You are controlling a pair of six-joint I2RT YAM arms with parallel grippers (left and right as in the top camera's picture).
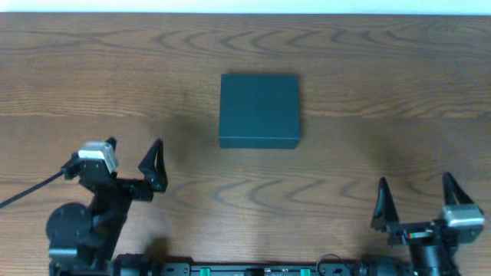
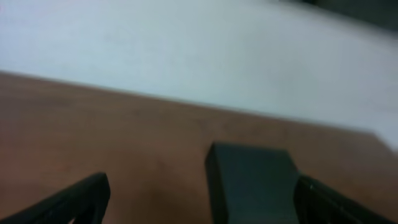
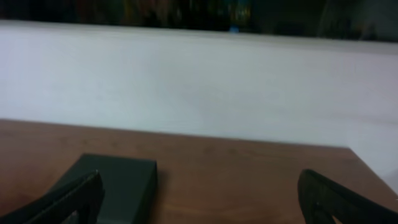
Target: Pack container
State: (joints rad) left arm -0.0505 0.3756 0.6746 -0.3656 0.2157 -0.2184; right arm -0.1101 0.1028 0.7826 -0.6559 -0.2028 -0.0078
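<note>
Left claw (image 1: 134, 147) gapes empty at eight o'clock from the box (image 1: 258, 110), right claw (image 1: 414, 185) at four. All views show a white wall (image 3: 186, 81).

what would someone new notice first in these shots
The dark teal container sits in the middle of the wooden table, its lid looking shut. Nearer the table's front edge, the left gripper and right gripper both stand open and empty, one to each side and well apart from it.
</note>
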